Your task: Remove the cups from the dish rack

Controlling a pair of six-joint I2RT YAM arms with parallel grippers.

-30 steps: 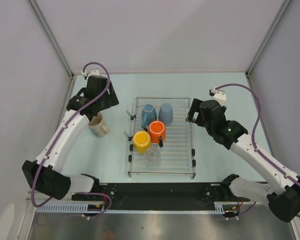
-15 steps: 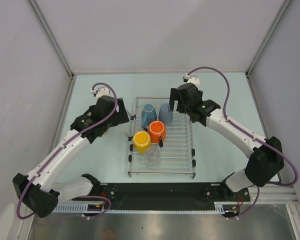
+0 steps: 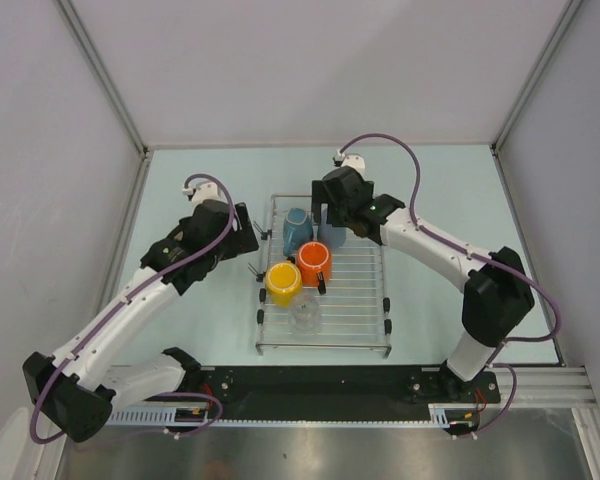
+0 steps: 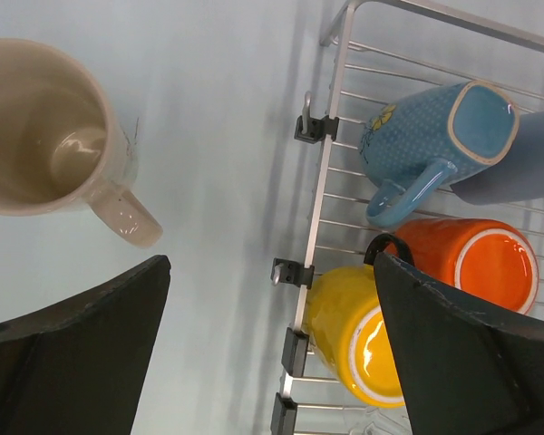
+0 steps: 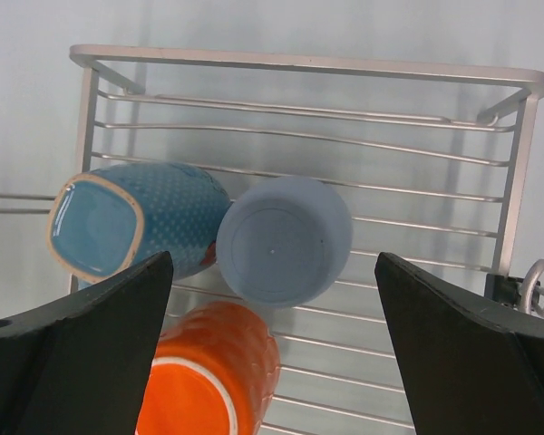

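The silver dish rack [image 3: 355, 290] lies mid-table. On it are a dotted light blue cup [image 3: 296, 228] on its side, a plain light blue cup [image 5: 284, 239] upside down, an orange mug [image 3: 314, 263], a yellow cup [image 3: 283, 282] and a small clear glass [image 3: 305, 316]. The beige cup [image 4: 36, 127] stands upright on the table left of the rack; my left arm hides it in the top view. My left gripper [image 3: 248, 235] is open and empty above the rack's left edge. My right gripper [image 3: 328, 222] is open and empty above the plain blue cup, fingers [image 5: 72, 353] either side of it.
Grey walls close in the table on three sides. The rack's rim [image 4: 331, 172] has black clips and feet along its left side. The arm bases and a black rail [image 3: 310, 380] run along the near edge.
My left gripper has opened a little wider and moved toward the near side, still by the rack's left edge. My right arm has swung left over the rack's far end.
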